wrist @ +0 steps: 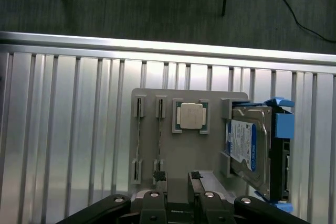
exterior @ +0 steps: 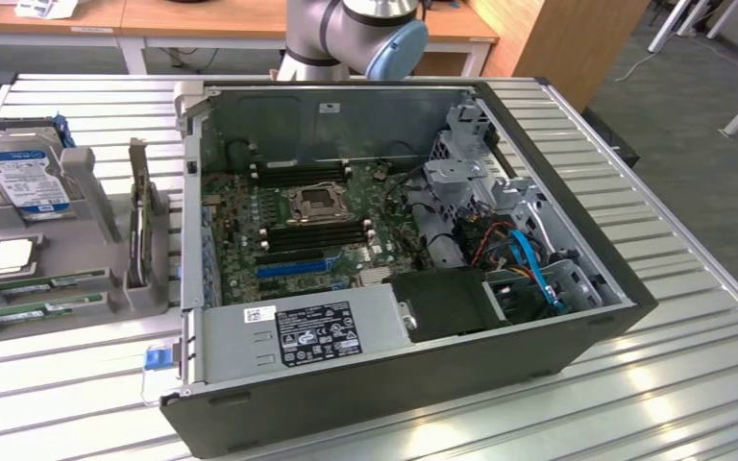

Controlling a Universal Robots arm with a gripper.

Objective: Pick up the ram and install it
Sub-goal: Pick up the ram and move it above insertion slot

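Observation:
Two ram sticks lie side by side in holders on a grey tray (exterior: 103,288) at the exterior view's left: one ram (exterior: 34,284) and a second ram (exterior: 30,309). The wrist view looks straight down on them as thin edge-on strips, ram (wrist: 138,140) and ram (wrist: 159,141). My gripper (wrist: 177,178) hangs well above the tray (wrist: 189,150), open, with nothing between its fingers. The open computer case (exterior: 395,384) shows the motherboard with black memory slots (exterior: 320,235) near the processor socket (exterior: 318,204).
A blue-labelled hard drive (exterior: 23,178) stands at the tray's far end, and a square silver processor chip (exterior: 11,254) lies beside the rams. A card (exterior: 142,221) stands upright between tray and case. The arm (exterior: 356,29) rises behind the case. Everything rests on a slatted metal table (exterior: 676,384).

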